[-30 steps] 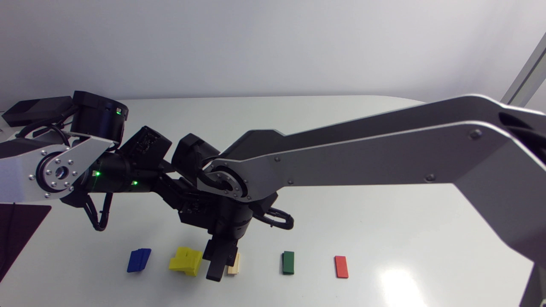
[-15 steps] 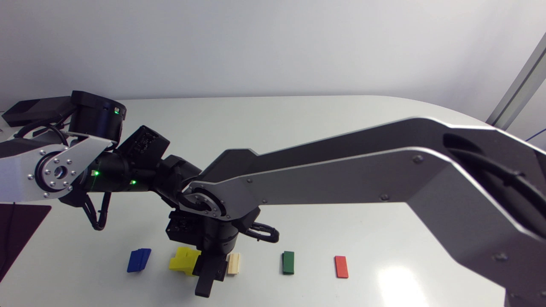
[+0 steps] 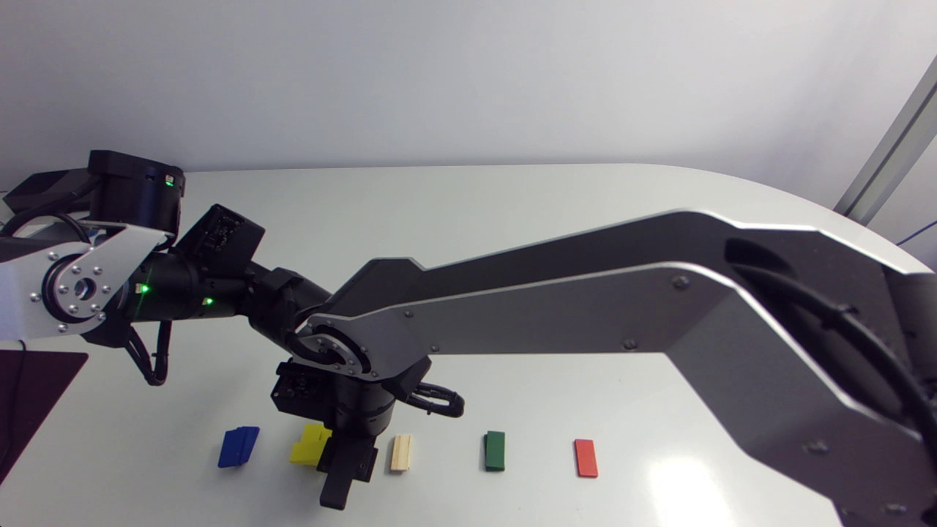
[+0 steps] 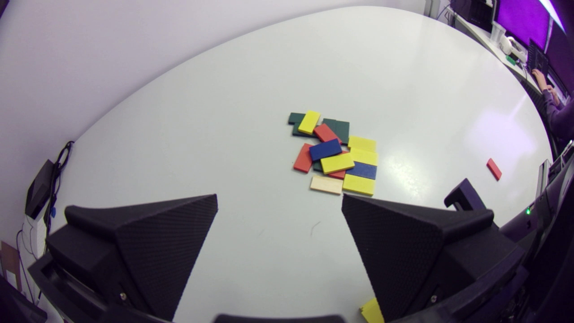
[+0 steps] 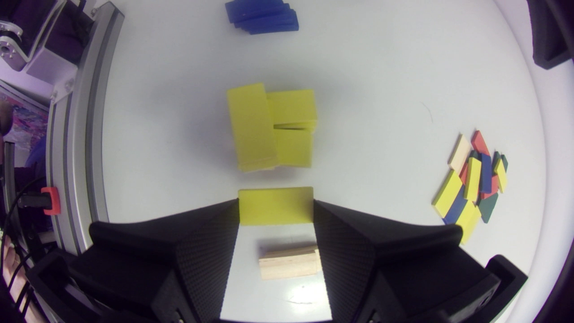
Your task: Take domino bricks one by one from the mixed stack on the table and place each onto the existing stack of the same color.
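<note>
1. Our right arm (image 3: 585, 307) comes in from the right side and reaches past the middle of the table (image 3: 659, 410) to the near row of sorted bricks.
2. Our right gripper (image 5: 276, 207) is clamped on a yellow brick (image 5: 275, 214). Both wedge fingers (image 5: 202, 242) press against its short ends, so the jaws stand as wide apart as the brick is long.
3. The held brick lies flat between the fingertips, just short of the yellow stack (image 5: 269, 128). In the right wrist view a strip of table shows between the two. We cannot tell how high the brick is above the surface.
4. The yellow stack is untidy, with one brick lying lengthwise along the side of the others instead of squarely on top.
5. The pale wooden stack (image 5: 289, 262) sits on the table under the right gripper, in the gap between its fingers. The blue stack (image 5: 262, 15) lies beyond the yellow one.
6. From the head view the row runs blue, yellow, wooden, then the green stack (image 3: 495, 450) and a single red brick (image 3: 585, 457). The right gripper hangs between the yellow and wooden stacks and hides part of the yellow one.
7. Our left gripper (image 4: 279, 199) is spread wide and holds nothing.
8. The mixed stack (image 4: 336, 152) lies well ahead of the left gripper — a loose, overlapping heap of yellow, red, blue, green and one pale brick.
9. Our left arm (image 3: 146, 293) sits over the table's left part, with its wrist tucked behind the right arm's forward joint.
</note>
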Tool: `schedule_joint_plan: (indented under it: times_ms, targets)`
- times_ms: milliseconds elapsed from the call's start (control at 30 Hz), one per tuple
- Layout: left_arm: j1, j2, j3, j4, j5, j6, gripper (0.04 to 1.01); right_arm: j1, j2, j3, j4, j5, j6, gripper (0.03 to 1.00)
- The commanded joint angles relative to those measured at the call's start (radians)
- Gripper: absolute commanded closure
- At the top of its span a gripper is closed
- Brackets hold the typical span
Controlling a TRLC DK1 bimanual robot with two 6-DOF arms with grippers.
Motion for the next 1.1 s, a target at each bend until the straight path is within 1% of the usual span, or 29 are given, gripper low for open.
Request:
schedule_joint_plan:
  times_ms: [0, 100, 267, 400, 600, 967, 1000, 1067]
  targets:
    - [0.030, -0.010, -0.006, 0.012, 0.010, 0.015, 0.057, 0.010, 0.036, 0.014, -0.021, 0.005, 0.022, 0.808]
    - [0.067, -0.010, -0.014, 0.012, 0.013, 0.028, 0.057, 0.013, 0.041, 0.018, -0.024, 0.007, 0.025, 0.808]
    - [0.147, -0.015, -0.038, 0.010, 0.049, 0.050, 0.057, 0.019, 0.050, 0.029, -0.025, 0.014, 0.025, 0.808]
    - [0.182, -0.026, -0.058, 0.009, 0.070, 0.059, 0.057, 0.024, 0.057, 0.040, -0.025, 0.022, 0.028, 0.808]
    - [0.199, -0.041, -0.069, 0.006, 0.079, 0.065, 0.057, 0.024, 0.065, 0.054, -0.032, 0.027, 0.030, 0.808]
    - [0.197, -0.055, -0.074, 0.004, 0.086, 0.064, 0.057, 0.027, 0.080, 0.057, -0.036, 0.027, 0.030, 0.803]
    - [0.197, -0.055, -0.074, 0.003, 0.086, 0.064, 0.057, 0.027, 0.082, 0.058, -0.036, 0.027, 0.030, 0.784]
    - [0.196, -0.058, -0.072, 0.001, 0.086, 0.064, 0.057, 0.027, 0.084, 0.058, -0.036, 0.027, 0.030, 0.710]
